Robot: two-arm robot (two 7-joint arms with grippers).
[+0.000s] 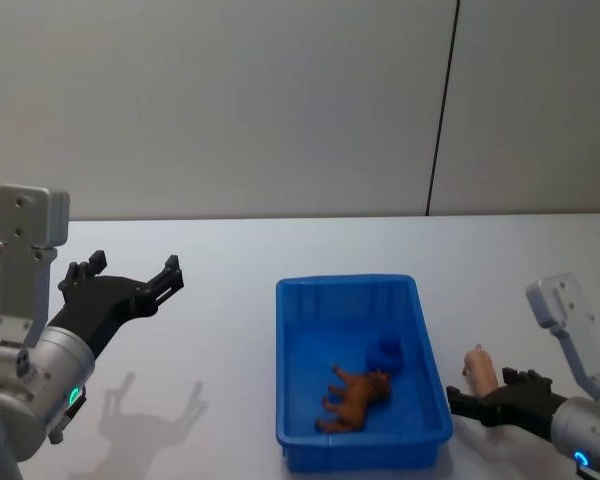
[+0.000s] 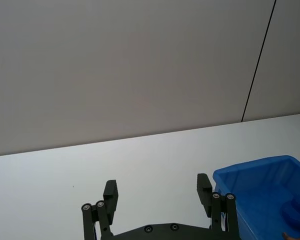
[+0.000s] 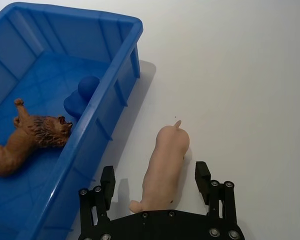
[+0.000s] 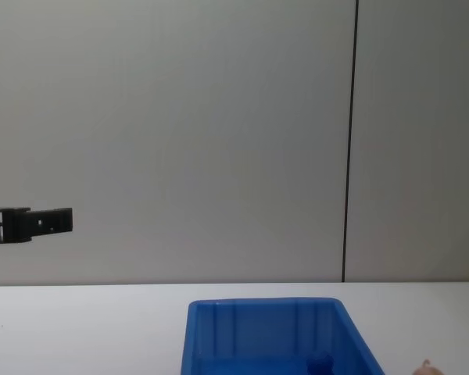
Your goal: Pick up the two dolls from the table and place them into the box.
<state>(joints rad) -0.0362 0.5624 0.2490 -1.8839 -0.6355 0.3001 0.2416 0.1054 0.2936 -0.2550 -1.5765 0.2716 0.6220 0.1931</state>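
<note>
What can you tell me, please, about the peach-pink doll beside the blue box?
The peach-pink doll is a smooth, elongated, plastic-looking figure with a tiny curl at one end. It stands upright on the white table, just outside the blue box, not touching it. The right gripper is open, one finger on either side of the doll, not yet closed on it.

Landmark: box (image 1: 292, 360) on table (image 1: 220, 260). Inside the box: rounded doll (image 1: 385, 353) toward its right wall, lion toy (image 1: 355, 397) just in front of it. Second doll (image 1: 480, 372) lies on the table just right of the box, outside.
</note>
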